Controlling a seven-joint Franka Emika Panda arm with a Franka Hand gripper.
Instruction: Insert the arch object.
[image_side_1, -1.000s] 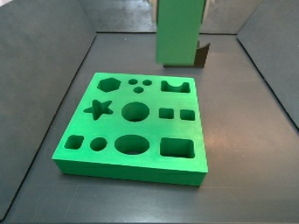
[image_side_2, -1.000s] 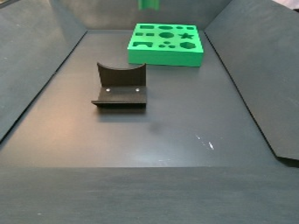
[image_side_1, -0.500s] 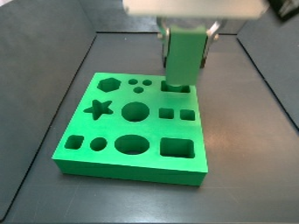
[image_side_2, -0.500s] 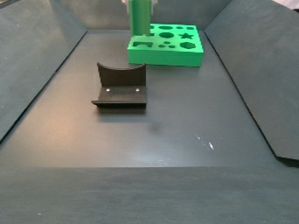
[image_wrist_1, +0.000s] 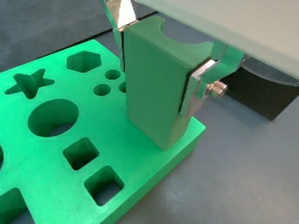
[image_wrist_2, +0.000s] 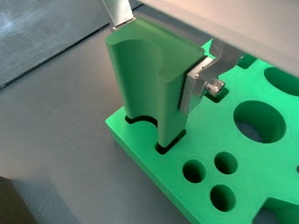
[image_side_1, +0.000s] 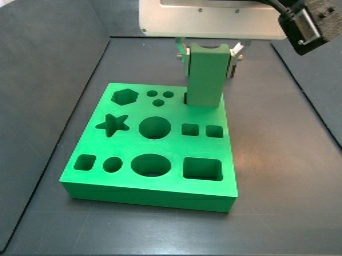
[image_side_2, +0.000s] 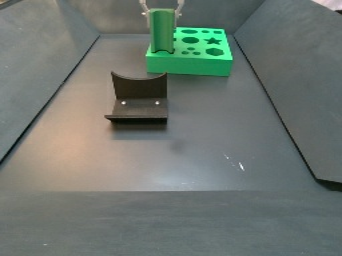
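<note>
The two-finger gripper (image_wrist_2: 163, 66) clamps a tall green arch-notched block (image_wrist_2: 149, 83). Its lower end is over the arch cutout of the flat green board (image_side_1: 134, 165). The dark fixture (image_side_2: 136, 98) stands well apart.

— How do we read the light?
— Even and overhead; glare whitens the gripper (image_side_1: 210, 47) housing above the board (image_side_1: 120, 150).
— And sharpness?
— We see crisp wrist close-ups and soft side views, with faint sheen on the counter (image_side_2: 201, 140).

The dark fixture (image_side_2: 136, 98) stands near the green board (image_side_2: 194, 52).
</note>
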